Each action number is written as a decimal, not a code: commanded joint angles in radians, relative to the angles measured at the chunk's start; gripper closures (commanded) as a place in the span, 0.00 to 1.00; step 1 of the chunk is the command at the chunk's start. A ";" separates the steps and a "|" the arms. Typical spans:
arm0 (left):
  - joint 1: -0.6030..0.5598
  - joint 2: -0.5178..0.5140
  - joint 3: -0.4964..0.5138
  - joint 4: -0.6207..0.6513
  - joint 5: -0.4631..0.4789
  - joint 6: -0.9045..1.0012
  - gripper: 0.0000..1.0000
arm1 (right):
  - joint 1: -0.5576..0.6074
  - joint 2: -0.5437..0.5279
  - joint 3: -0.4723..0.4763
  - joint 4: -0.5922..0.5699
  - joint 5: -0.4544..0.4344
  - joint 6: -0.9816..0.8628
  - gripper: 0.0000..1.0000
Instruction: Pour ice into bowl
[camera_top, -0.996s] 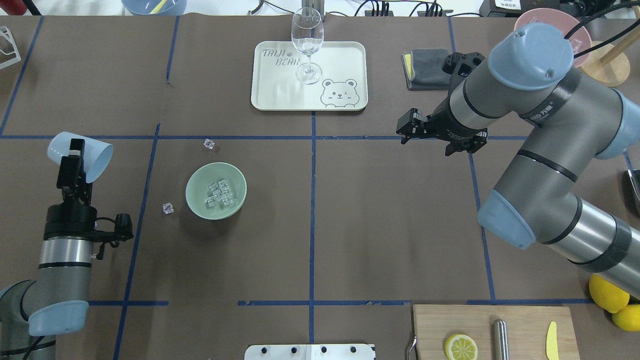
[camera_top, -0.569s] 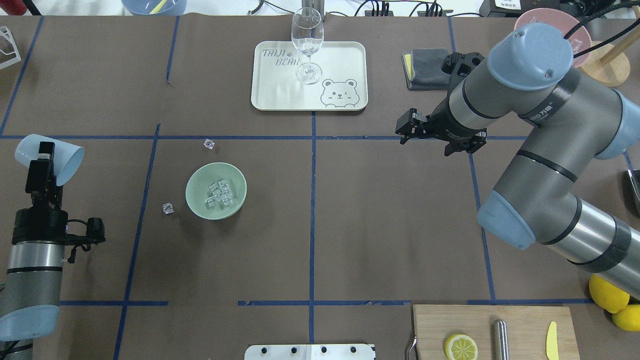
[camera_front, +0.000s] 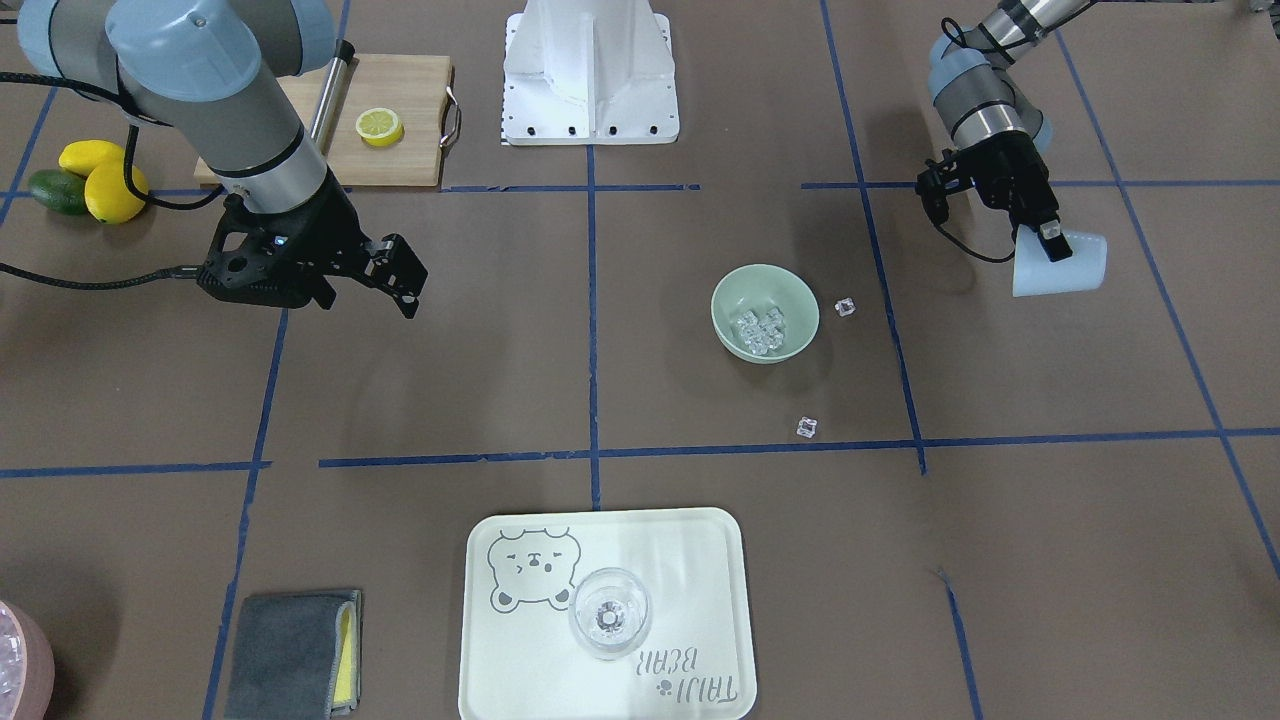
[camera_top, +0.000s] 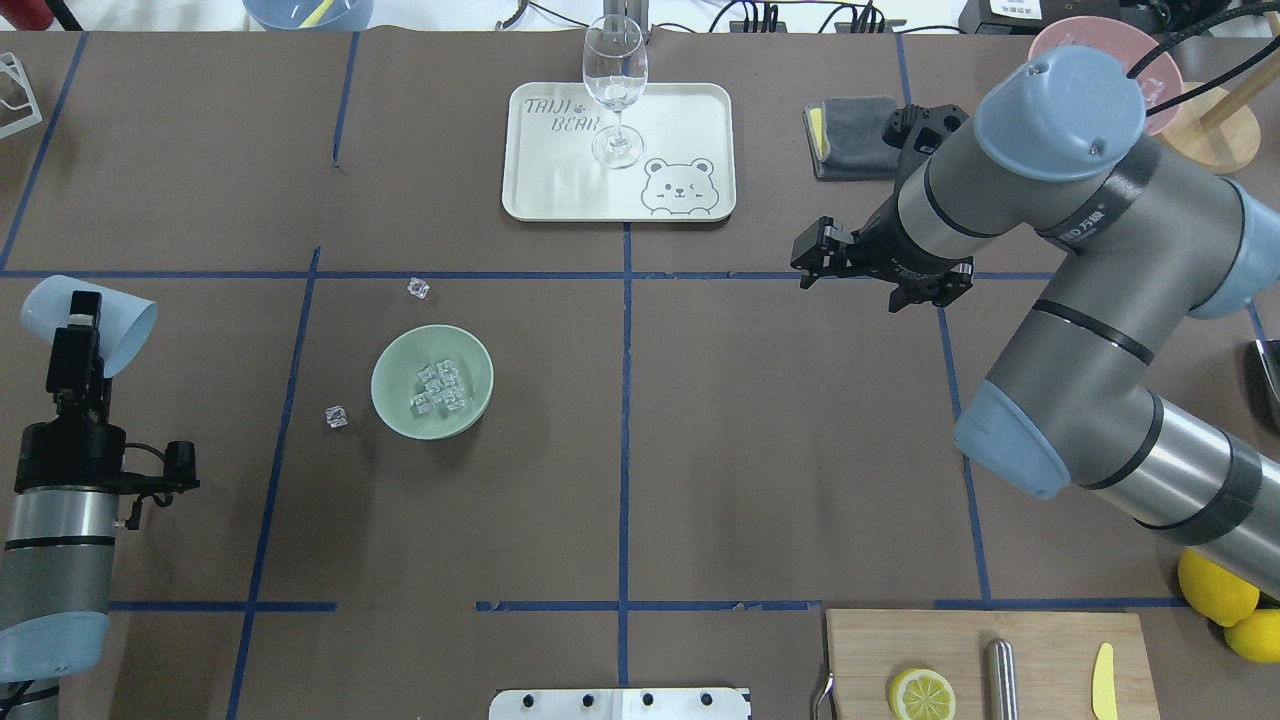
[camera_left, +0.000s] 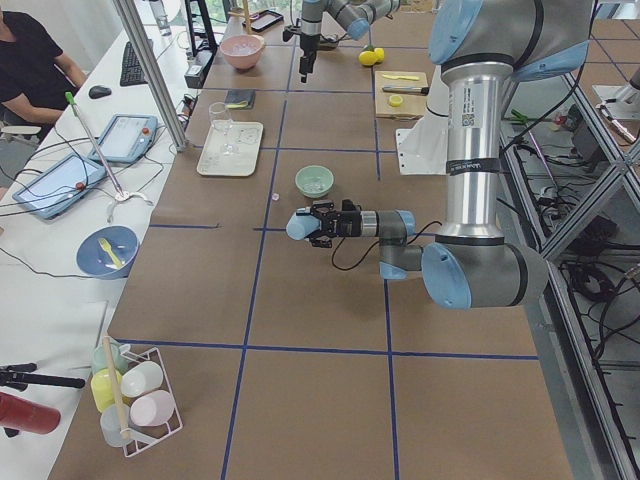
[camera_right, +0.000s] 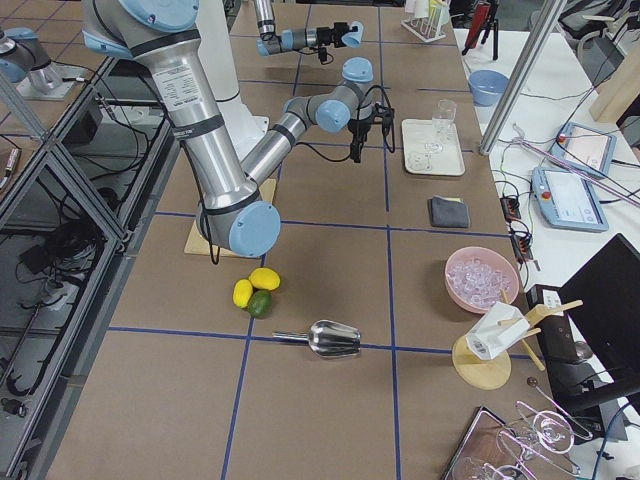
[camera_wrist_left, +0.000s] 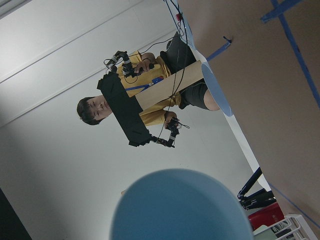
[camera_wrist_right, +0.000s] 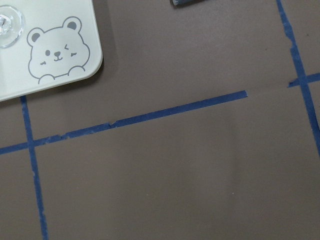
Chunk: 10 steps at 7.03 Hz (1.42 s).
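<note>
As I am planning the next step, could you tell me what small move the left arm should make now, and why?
Probably turn the light blue cup upright and lower it to the table. The left gripper holds it tilted, well clear of the bowl, which already holds most of the ice; two stray cubes lie outside the bowl.

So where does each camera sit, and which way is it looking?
Overhead: high at the back, looking forward and down; left arm enters left, right arm right.
Front-facing: across the table, looking back; sides swap, left gripper with cup on the right.
Exterior left: table's end, looking along it; left arm nearest.
Exterior right: opposite end; right arm nearest.
Left wrist: past the cup toward a person; no gripper visible.
Right wrist: straight down at the tray; no gripper visible.
Shared: overhead and front-facing show the bowl of ice.
</note>
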 joint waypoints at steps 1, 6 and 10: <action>-0.001 -0.008 0.000 -0.058 -0.017 0.021 1.00 | 0.000 0.000 -0.002 0.000 0.000 0.000 0.00; -0.029 -0.001 -0.003 -0.109 -0.233 0.003 1.00 | -0.003 0.000 -0.003 0.000 0.000 -0.003 0.00; -0.038 0.062 0.002 -0.124 -0.455 -0.523 1.00 | -0.003 0.002 -0.003 0.000 -0.002 -0.011 0.00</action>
